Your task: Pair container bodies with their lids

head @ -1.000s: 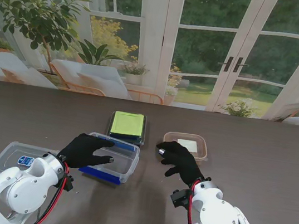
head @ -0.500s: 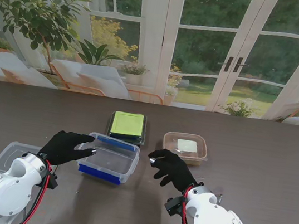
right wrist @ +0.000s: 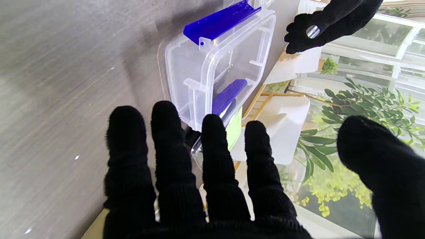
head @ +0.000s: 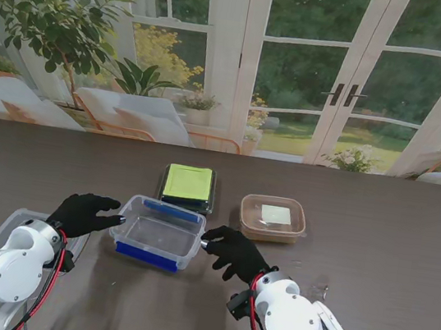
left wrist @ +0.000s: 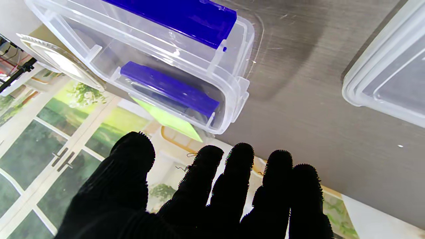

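Observation:
A clear box with blue latches (head: 157, 233) (left wrist: 156, 56) (right wrist: 219, 63) sits in the middle of the table, without a lid. My left hand (head: 83, 213) (left wrist: 206, 196) is open just to its left, fingertips close to its side. My right hand (head: 232, 251) (right wrist: 212, 176) is open at its right side, fingertips near the rim; contact is unclear. A clear flat lid (head: 20, 228) (left wrist: 391, 73) lies at the left, partly under my left arm. A dark container with a green lid (head: 188, 186) stands behind the box. A brownish tub (head: 272, 218) with a clear lid stands farther right.
The dark wooden table (head: 374, 246) stretches to the right. Glass doors, a potted plant and patio chairs lie beyond the far edge.
Both hands have moved to the left. The left hand came off the clear box and sits beside it. The right hand shifted left from the brownish tub to the box's right side.

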`<state>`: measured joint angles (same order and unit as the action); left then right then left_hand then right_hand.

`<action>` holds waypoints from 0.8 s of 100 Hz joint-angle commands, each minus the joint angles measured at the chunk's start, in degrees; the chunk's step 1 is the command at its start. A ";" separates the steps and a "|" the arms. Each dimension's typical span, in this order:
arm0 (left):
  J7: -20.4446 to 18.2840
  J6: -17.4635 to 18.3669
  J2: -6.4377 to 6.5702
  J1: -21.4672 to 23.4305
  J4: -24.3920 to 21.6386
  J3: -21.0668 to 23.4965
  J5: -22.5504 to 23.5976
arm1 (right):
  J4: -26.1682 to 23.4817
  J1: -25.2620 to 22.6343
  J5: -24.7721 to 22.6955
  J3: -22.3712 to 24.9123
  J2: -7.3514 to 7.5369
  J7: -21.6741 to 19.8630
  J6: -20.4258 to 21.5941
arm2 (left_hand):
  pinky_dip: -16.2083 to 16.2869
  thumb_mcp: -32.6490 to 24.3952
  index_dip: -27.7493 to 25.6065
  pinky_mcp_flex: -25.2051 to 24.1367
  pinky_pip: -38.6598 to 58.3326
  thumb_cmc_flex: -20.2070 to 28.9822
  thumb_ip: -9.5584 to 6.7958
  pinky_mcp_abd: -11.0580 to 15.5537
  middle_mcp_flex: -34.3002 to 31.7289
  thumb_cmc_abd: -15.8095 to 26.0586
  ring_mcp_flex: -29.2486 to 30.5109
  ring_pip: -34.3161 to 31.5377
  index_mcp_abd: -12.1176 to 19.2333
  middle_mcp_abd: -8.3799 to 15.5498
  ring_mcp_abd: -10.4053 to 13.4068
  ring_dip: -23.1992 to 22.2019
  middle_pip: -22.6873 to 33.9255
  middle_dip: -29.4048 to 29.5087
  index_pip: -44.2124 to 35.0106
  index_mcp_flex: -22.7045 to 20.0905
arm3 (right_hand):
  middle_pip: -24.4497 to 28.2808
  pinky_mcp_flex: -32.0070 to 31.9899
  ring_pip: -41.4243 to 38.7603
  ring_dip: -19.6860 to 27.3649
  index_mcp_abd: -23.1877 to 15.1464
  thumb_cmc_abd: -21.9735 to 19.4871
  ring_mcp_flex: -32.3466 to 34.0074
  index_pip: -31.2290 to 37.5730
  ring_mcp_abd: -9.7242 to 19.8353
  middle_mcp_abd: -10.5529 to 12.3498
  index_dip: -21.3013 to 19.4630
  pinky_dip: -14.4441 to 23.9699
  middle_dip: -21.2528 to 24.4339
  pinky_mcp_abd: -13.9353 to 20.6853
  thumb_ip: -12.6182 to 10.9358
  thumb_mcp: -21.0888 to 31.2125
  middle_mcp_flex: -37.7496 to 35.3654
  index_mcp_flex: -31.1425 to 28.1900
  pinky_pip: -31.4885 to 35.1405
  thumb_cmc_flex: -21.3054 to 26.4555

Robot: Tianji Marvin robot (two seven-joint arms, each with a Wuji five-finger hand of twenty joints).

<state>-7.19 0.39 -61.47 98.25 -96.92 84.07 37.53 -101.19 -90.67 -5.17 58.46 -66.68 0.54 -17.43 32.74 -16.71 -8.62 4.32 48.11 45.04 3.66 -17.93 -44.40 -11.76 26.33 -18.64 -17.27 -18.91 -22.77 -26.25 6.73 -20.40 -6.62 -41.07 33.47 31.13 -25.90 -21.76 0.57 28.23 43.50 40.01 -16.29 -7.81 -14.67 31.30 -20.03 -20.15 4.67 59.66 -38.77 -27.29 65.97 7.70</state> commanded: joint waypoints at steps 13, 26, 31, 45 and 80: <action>-2.34 -1.77 0.01 -1.14 1.69 -0.86 -1.60 | 2.05 1.74 0.27 -2.10 -1.00 -0.72 -1.42 | -1.46 1.83 0.14 -1.86 -2.73 0.69 -1.49 2.08 2.02 4.01 -2.29 2.07 -0.53 -0.75 -0.49 1.41 -0.81 0.84 0.77 1.15 | -0.51 -11.68 2.00 1.30 0.10 -1.27 -1.47 0.65 1.11 0.73 -0.07 -1.09 1.32 0.46 -0.32 1.47 2.20 1.44 -1.52 -1.47; -3.66 -2.55 0.20 -1.86 2.49 -1.77 -2.22 | 3.34 2.95 0.75 -3.47 -1.26 -0.77 -1.97 | -1.61 2.04 0.19 -2.01 -3.20 0.75 -1.48 2.16 2.20 4.17 -2.32 2.29 -0.67 -0.98 -0.45 1.51 -0.85 0.97 0.81 1.20 | -0.54 -13.04 3.32 1.93 0.15 -1.44 -2.52 0.83 1.35 1.08 -0.13 -1.82 1.54 0.87 -0.35 1.47 3.01 1.92 -3.26 -1.48; -4.02 -2.64 0.29 -2.11 2.86 -2.17 -2.15 | 3.79 3.40 0.91 -3.97 -1.35 -0.81 -2.15 | -1.63 2.21 0.21 -1.98 -3.30 0.67 -1.46 2.17 2.22 4.28 -2.31 2.37 -0.62 -0.94 -0.45 1.54 -0.85 1.01 0.84 1.28 | -0.55 -13.42 3.82 2.19 0.23 -1.48 -2.92 0.86 1.43 1.27 -0.14 -2.06 1.57 1.08 -0.36 1.45 3.42 2.20 -3.80 -1.49; -5.01 -3.31 0.41 -2.75 3.72 -3.18 -3.03 | 4.58 4.30 1.80 -5.15 -1.84 -0.26 -2.84 | -1.60 2.52 0.25 -2.04 -3.48 0.92 -1.48 2.14 2.20 4.42 -2.36 2.56 -0.77 -1.03 -0.75 1.57 -0.79 1.08 0.88 1.36 | -0.39 -13.96 4.44 2.54 0.27 -1.60 -3.38 1.13 1.51 1.23 -0.25 -2.39 1.56 1.32 -0.39 1.60 4.13 2.60 -4.58 -1.41; -6.20 -3.62 0.65 -2.75 3.99 -4.40 -3.27 | 5.87 5.86 2.24 -7.40 -2.60 0.78 -3.70 | -1.08 3.36 0.31 -1.81 -3.32 1.26 -1.51 1.99 2.19 4.79 -2.29 2.42 -0.74 -1.20 -0.75 1.40 -0.79 1.11 0.91 1.43 | -0.08 -14.55 4.42 2.61 0.25 -1.80 -3.86 1.51 1.96 1.68 -0.36 -2.41 1.53 1.66 -0.41 1.86 4.98 2.87 -5.00 -1.45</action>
<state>-11.33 -2.92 -60.67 94.61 -93.33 80.12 34.36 -95.53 -84.91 -3.07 51.61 -68.72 2.11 -20.95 31.42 -15.36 -7.79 3.63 45.90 45.19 3.67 -17.51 -43.56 -9.42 25.24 -17.12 -20.77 -19.62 -22.77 -24.99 6.42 -19.82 -3.84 -38.47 34.85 31.13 -21.29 -19.64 1.12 26.75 40.73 40.39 -15.59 -8.68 -14.70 29.99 -19.15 -19.86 4.67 59.68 -35.74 -26.05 61.92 7.69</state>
